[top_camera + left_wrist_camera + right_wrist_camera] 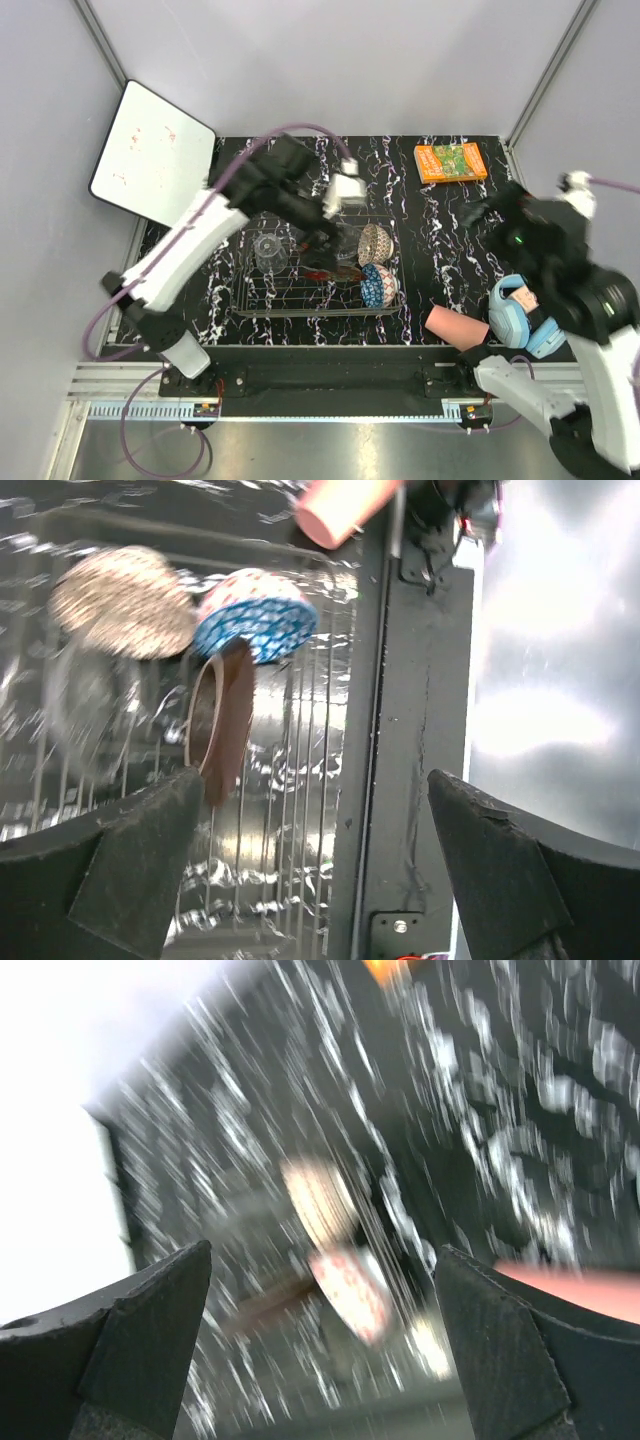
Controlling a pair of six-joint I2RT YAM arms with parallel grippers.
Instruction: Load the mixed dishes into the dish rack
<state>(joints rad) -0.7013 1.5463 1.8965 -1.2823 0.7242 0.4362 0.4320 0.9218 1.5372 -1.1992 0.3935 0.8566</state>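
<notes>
Dish rack (268,296): table centre, holding beige-brown patterned bowl (373,243), blue patterned bowl (378,285), red dish (335,272).
Salmon-pink cup (455,327): on its side, at the rack's four o'clock; we should grip across its body.
Right gripper (320,1345): fingers released, empty.
Left gripper (315,870): released, above the rack.
Unclear: right wrist view smeared; clear glass cup (268,250) barely shows among the tines.

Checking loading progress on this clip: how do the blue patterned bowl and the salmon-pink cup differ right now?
Place: the blue patterned bowl sits tipped on edge in the dish rack; the salmon-pink cup lies on its side outside it, on the table.
Look: the bowl has a blue-and-white net pattern; the cup is plain pink.
Shape: the bowl is rounded; the cup is long and tubular.
Shared: neither is being held.
</notes>
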